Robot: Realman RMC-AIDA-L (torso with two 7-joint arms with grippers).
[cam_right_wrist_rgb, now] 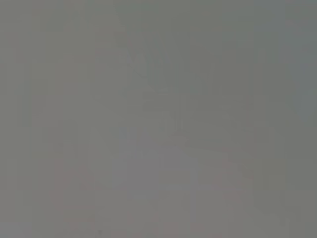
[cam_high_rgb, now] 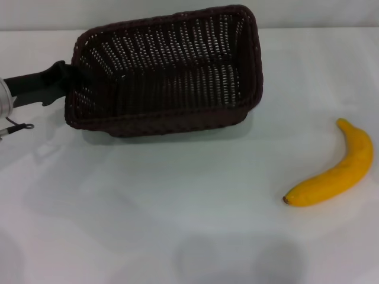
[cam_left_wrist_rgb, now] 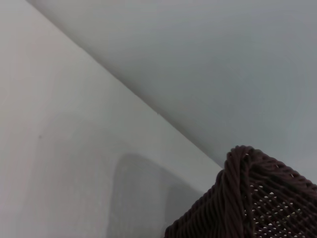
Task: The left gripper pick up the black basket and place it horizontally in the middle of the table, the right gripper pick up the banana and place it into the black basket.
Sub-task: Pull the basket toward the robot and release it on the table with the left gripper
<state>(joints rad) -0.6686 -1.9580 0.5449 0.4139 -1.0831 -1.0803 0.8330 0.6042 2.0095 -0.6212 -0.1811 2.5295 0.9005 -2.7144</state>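
Note:
The black basket [cam_high_rgb: 166,71] is at the back left of the white table [cam_high_rgb: 177,213]. It is tilted so that its opening faces me, and a shadow lies under its near edge. My left gripper [cam_high_rgb: 65,83] comes in from the left and is shut on the rim of the basket's left short side. A corner of the braided rim shows in the left wrist view [cam_left_wrist_rgb: 247,198]. The yellow banana [cam_high_rgb: 334,171] lies on the table at the right, apart from the basket, dark tip toward me. My right gripper is out of view; its wrist view shows only plain grey.
A thin black wire with a loop [cam_high_rgb: 18,126] hangs below the left arm's silver body. The table's far edge [cam_high_rgb: 308,28] meets a pale wall behind the basket. White tabletop stretches between basket and banana.

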